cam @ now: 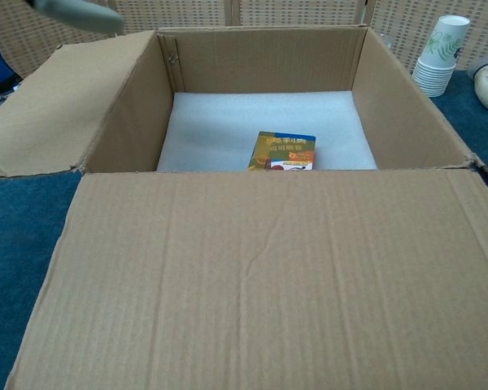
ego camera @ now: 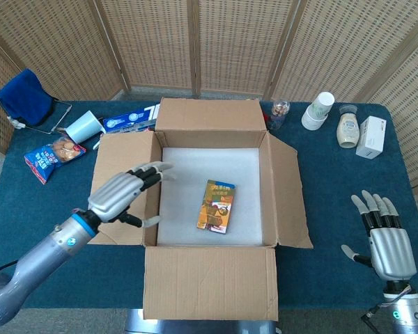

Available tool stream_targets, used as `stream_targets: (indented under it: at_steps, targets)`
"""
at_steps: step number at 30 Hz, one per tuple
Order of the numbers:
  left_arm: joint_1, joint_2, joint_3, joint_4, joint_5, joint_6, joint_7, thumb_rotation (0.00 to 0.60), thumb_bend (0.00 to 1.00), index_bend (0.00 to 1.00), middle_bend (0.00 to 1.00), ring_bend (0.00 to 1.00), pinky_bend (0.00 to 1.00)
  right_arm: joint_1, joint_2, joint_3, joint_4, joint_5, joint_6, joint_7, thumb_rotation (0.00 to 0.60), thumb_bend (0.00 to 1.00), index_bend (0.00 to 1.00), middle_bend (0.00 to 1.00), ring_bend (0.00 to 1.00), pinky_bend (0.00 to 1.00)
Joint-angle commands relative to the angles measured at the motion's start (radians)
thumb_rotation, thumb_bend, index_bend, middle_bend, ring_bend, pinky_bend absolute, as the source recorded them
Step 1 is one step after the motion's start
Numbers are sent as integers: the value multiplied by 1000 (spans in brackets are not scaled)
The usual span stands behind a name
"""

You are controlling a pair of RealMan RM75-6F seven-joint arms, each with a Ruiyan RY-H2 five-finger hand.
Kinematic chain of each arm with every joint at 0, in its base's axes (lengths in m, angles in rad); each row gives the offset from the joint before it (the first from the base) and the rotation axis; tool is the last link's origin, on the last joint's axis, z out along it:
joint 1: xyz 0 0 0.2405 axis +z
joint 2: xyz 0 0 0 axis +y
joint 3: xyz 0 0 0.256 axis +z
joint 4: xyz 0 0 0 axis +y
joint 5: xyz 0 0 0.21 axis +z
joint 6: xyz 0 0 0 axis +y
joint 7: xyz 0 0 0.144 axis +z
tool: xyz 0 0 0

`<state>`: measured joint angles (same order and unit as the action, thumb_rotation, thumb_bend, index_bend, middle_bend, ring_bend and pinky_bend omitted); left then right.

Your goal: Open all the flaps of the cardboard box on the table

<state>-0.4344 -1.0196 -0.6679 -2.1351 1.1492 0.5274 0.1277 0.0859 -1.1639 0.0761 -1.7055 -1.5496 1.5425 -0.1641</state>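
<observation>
The cardboard box [ego camera: 125, 167] stands mid-table with all its flaps folded outward; its near flap [cam: 260, 276] fills the lower chest view. A small colourful packet [ego camera: 217, 205] lies on the white foam floor inside. My left hand [ego camera: 125, 191] hovers over the box's left wall and left flap, fingers spread, holding nothing; in the chest view only a grey fingertip [cam: 77, 11] shows at the top left. Off to the right of the box, my right hand [ego camera: 384, 240] stays above the blue cloth with its fingers apart and empty.
A blue cloth covers the table [ego camera: 334, 188]. At the back left lie a snack bag [ego camera: 53, 155], a tipped cup [ego camera: 83, 126] and a blue-white packet [ego camera: 129, 120]. At the back right stand stacked paper cups [ego camera: 318, 110], a jar [ego camera: 347, 129] and a white box [ego camera: 370, 137].
</observation>
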Motion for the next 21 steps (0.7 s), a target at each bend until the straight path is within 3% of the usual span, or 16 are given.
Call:
stream_targets:
  at_steps: [1,5,9,12,21]
  targets:
    - [169,102,117,-87,190,229,56,529,199,179,65,92,94,-6,-5,5,-7,9,11,-29,600,0,94,19,0,33]
    - [251,119,189,-83,322,371,43,529,199,178,56,83,91,-15,-6,14,-15,20,29,-44,600,0,93,0,0,0]
    - [370,137,297,-29,504,588,7,531,199,179,53,80,89,-23,3,20,-24,29,40,-27,600,0,94,0,0,0]
    - [425,146,358,16,574,698,-27,532,199,179,53,76,86,-26,7,21,-31,35,39,-30,600,0,93,0,0,0]
    - [542,120,494,191,648,945,-117,600,199,179,45,65,84,-32,16,18,-56,47,31,-64,600,0,93,0,0,0]
